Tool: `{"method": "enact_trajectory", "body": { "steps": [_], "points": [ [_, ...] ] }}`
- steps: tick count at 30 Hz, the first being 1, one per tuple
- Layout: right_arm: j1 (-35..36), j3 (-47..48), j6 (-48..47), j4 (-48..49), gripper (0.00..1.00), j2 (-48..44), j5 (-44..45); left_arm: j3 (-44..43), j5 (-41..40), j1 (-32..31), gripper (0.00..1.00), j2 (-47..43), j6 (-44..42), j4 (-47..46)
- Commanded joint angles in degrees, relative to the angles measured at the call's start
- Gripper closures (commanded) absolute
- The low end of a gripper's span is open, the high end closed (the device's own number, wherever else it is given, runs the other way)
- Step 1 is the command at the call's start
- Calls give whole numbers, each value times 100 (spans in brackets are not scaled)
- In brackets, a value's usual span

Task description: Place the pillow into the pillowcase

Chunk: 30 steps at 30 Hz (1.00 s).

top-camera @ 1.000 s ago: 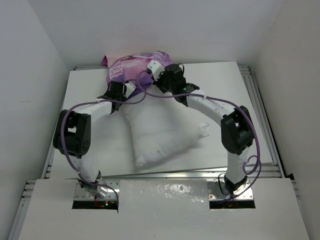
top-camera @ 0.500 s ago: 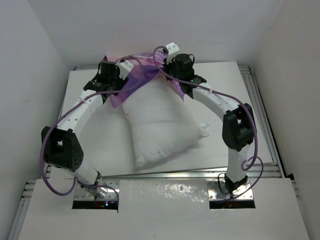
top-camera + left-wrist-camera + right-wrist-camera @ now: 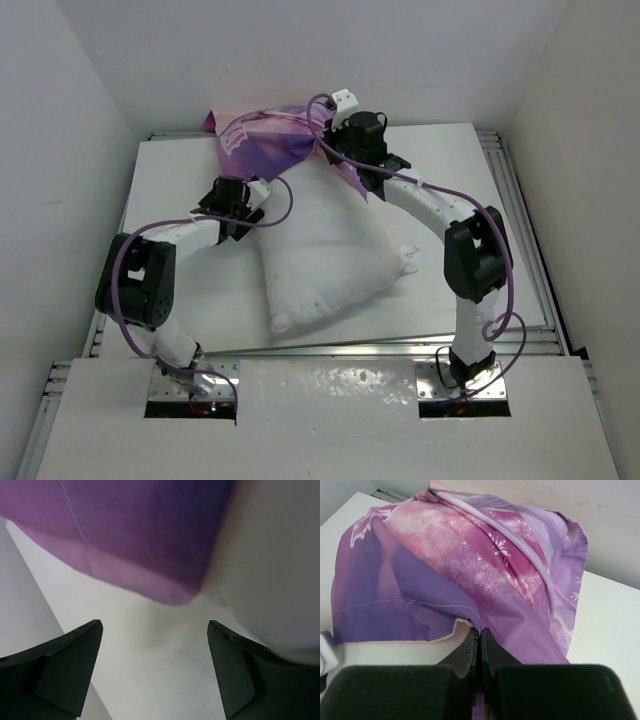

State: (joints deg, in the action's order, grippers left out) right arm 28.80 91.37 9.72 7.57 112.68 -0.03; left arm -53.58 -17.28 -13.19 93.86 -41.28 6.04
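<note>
1. Left claw hangs low over the table with its fingers spread wide and nothing between them, just beside the pillow's left edge.
2. In its wrist view, the left claw faces the pillowcase. The purple hem lies ahead of the fingertips and is not touched. A blurred white bulk to the right is the pillow.
3. The pillowcase is bunched at the far edge of the table, left of centre, against the back wall. Its near edge lies over the pillow's far end. Whether that end is inside the case cannot be told.
4. The pillow lies diagonally in the middle of the table. Most of it is bare, and its near corner points toward the arm bases.
5. Right claw is clamped on the near right edge of the pillowcase. In its wrist view, the fingertips of the right claw are pressed together on a fold. The pink and purple cloth fans out from the pinch toward the wall.
</note>
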Motion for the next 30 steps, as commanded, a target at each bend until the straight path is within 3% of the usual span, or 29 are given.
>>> {"method": "enact_trajectory", "body": {
  "steps": [1, 3, 4, 9, 12, 13, 15, 19, 22, 23, 25, 26, 28, 29, 30],
  "points": [
    [21, -32, 92, 306, 100, -168, -128, 154, 92, -8, 16, 176, 234, -1789],
    [21, -14, 74, 271, 100, -159, -111, 269, 320, -17, 14, 176, 348, -2227],
    [12, -6, 48, 262, 100, -159, -67, 382, 504, -8, 6, 193, 348, -2370],
    [21, -58, 4, 236, 100, -194, -14, 428, 463, -8, 10, 466, 410, -3056],
    [21, -93, 22, 280, 100, -212, -14, 148, 173, -8, 32, 711, 463, -3074],
    [21, -102, 30, 288, 100, -203, -14, 112, 120, -17, 63, 738, 445, -3065],
    [21, -111, 13, 280, 100, -212, -14, 15, -64, -8, 100, 782, 419, -3039],
    [21, -120, -75, 201, 100, -256, -14, -205, -153, -8, 100, 520, 480, -2224],
    [21, -102, -163, 70, 100, -300, -14, -293, 5, -8, 100, -60, 524, -1266],
    [21, -67, -172, 17, 100, -317, -14, -380, 170, -8, 100, -287, 559, -507],
    [21, -23, -198, -202, 90, -352, -49, -1020, 496, 1, 100, -360, 752, 516],
    [21, 3, -207, -308, 65, -378, -93, -1197, 706, 36, 100, -412, 935, 1147],
    [21, 65, -207, -658, 47, -492, -268, -1505, 1295, 36, 100, -579, 1156, 1564],
    [21, 56, -207, -739, 31, -554, -330, -1732, 1645, 36, 100, -623, 1227, 1915],
    [21, 30, -189, -1009, 26, -633, -383, -1822, 1701, 36, 100, -624, 1297, 2040]
  ]
}}
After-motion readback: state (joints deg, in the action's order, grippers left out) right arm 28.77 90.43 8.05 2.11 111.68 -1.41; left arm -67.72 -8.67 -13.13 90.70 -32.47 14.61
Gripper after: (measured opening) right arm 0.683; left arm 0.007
